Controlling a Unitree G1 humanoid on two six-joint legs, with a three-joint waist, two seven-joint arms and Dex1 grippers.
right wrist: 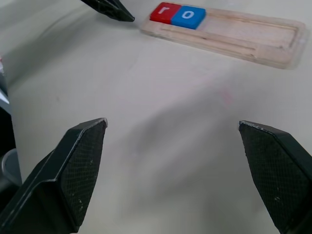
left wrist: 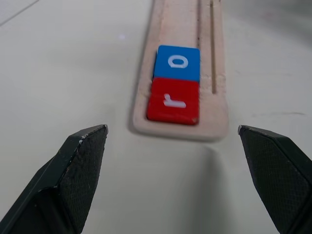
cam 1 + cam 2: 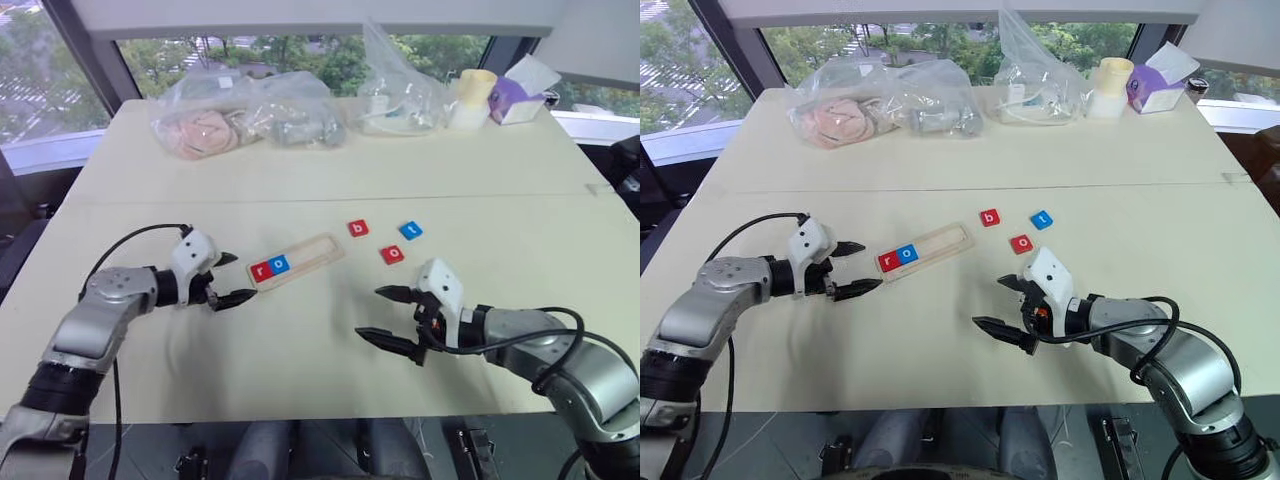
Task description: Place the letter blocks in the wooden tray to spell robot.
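Observation:
The wooden tray (image 3: 297, 260) lies slantwise on the table, with a red r block (image 3: 262, 269) and a blue o block (image 3: 280, 264) at its left end. A red b block (image 3: 358, 229), a blue t block (image 3: 410, 230) and a red o block (image 3: 393, 254) lie loose to its right. My left gripper (image 3: 233, 278) is open and empty just left of the tray's end, pointing at it. Nearer the front edge, my right gripper (image 3: 385, 314) is open and empty below the loose blocks. In the left wrist view the r block (image 2: 173, 101) sits beyond the fingertips (image 2: 85, 146).
Clear plastic bags (image 3: 250, 112) with contents lie along the far side of the table. A pale cup (image 3: 472, 98) and a purple tissue box (image 3: 520, 98) stand at the back right. A seam (image 3: 330, 200) runs across the table behind the tray.

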